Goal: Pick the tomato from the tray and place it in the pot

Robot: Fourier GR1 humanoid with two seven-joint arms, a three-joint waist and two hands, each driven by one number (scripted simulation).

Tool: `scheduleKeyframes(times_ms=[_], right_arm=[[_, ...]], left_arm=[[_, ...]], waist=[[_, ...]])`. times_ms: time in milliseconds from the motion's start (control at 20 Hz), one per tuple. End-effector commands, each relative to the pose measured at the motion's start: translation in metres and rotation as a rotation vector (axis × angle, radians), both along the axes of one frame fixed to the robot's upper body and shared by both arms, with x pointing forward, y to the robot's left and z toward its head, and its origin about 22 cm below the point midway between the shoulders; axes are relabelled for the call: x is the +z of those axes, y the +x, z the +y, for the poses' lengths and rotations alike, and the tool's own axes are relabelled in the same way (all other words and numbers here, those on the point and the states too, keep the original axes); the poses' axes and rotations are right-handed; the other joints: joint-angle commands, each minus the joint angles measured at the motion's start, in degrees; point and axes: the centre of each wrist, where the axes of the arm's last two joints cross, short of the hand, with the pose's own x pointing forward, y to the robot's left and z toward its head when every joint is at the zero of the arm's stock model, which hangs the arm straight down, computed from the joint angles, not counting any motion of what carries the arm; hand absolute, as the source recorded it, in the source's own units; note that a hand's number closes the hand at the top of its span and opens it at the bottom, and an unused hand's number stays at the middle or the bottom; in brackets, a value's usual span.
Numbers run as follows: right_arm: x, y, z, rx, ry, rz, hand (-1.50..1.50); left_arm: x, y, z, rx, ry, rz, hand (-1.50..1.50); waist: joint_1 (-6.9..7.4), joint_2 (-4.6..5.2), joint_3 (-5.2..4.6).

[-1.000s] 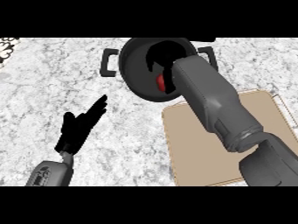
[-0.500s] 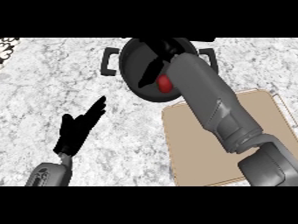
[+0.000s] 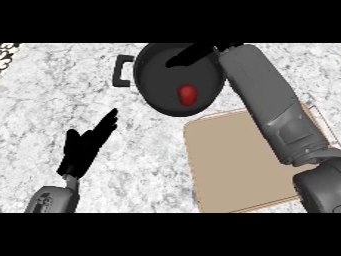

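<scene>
1. The tomato (image 3: 188, 94) lies inside the pot (image 3: 158, 90), on its floor toward the right side, free of any hand. The placing looks done.
2. The right hand (image 3: 191, 54) hovers over the far part of the pot, fingers held together and straight, holding nothing. It appears clear of the tomato.
3. The step in hand, as I judge it, is taking the right arm out. Lift the hand first so the fingers clear the pot's rim, then draw it back toward the near right.
4. Avoid sweeping low across the pot: a brush against the rim or the handle (image 3: 121, 72) on its left could shift it.
5. The tray (image 3: 232, 165) sits just near-right of the pot, its far corner close to the pot's wall, and the forearm passes over it. There is open room above it for the retreat.
6. The left hand (image 3: 84, 147) rests open on the near left, well apart from the pot, with bare counter (image 3: 40, 100) around it.
</scene>
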Motion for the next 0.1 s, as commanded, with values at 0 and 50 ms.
scheduleKeyframes(times_ms=[0, 50], right_arm=[[0.0238, 0.0101, -0.0428, -0.04, 0.146, -0.01, -1.5], [0.0148, 0.0095, -0.0515, -0.042, 0.14, -0.004, -1.5]], left_arm=[[0.0092, 0.012, -0.0044, 0.005, 0.001, -0.006, 0.0], [0.0012, 0.0085, 0.0034, 0.007, -0.004, -0.001, 0.0]], waist=[[-0.18, 0.32, 0.0], [-0.27, 0.24, -0.03]])
